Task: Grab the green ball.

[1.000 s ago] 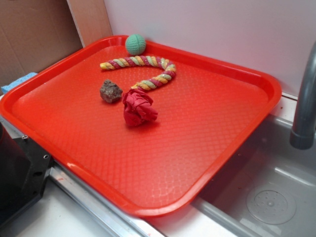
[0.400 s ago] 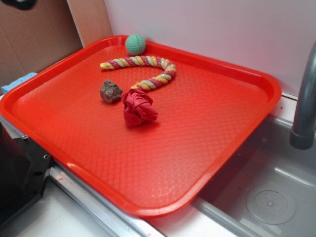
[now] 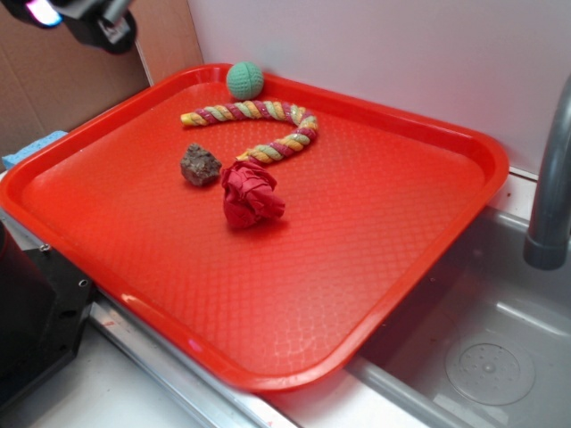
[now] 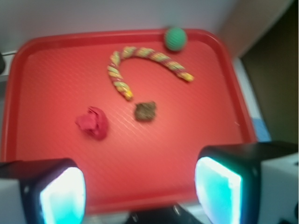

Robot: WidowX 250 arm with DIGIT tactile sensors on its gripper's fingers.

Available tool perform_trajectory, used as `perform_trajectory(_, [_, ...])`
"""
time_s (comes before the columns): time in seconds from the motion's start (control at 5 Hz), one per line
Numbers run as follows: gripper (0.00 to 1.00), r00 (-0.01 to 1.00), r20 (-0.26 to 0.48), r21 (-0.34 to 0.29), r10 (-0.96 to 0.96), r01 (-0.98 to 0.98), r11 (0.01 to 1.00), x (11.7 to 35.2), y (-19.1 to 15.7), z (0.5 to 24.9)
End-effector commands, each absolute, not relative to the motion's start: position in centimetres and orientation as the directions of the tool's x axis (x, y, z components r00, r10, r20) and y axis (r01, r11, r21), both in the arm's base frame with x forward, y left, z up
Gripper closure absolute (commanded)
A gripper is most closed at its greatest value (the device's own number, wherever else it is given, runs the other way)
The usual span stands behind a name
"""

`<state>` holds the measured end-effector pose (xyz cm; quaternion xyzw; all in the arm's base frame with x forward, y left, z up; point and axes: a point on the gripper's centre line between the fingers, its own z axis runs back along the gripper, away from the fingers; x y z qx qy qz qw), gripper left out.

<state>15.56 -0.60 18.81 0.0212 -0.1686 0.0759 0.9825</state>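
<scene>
Green ball [image 3: 244, 80] sits at tray [image 3: 464, 143] far rim, beside rope toy [image 3: 259, 111] | we judge it light, soft, ribbed, grippy; pinch across its middle | gripper [image 4: 140, 186] spread wide, empty, well apart from it.

A red tray [image 3: 428, 223] holds a curved striped rope [image 3: 259, 125] near its far edge, a brown rock [image 3: 200, 165] below the rope, and a red cloth wad [image 3: 251, 193] just beside the rock. A grey faucet [image 3: 549, 192] stands beside the tray.
</scene>
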Motion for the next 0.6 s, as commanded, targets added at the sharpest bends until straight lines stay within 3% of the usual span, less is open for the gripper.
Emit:
perform_trajectory(0.0, [0.00, 0.886, 0.425, -0.037, 0.187, -0.189, 0.981, 21.6, 4.2, 15.5])
perform_trajectory(0.4, [0.00, 0.864, 0.445, -0.003, 0.235, -0.261, 0.965, 27.5, 8.0, 12.0])
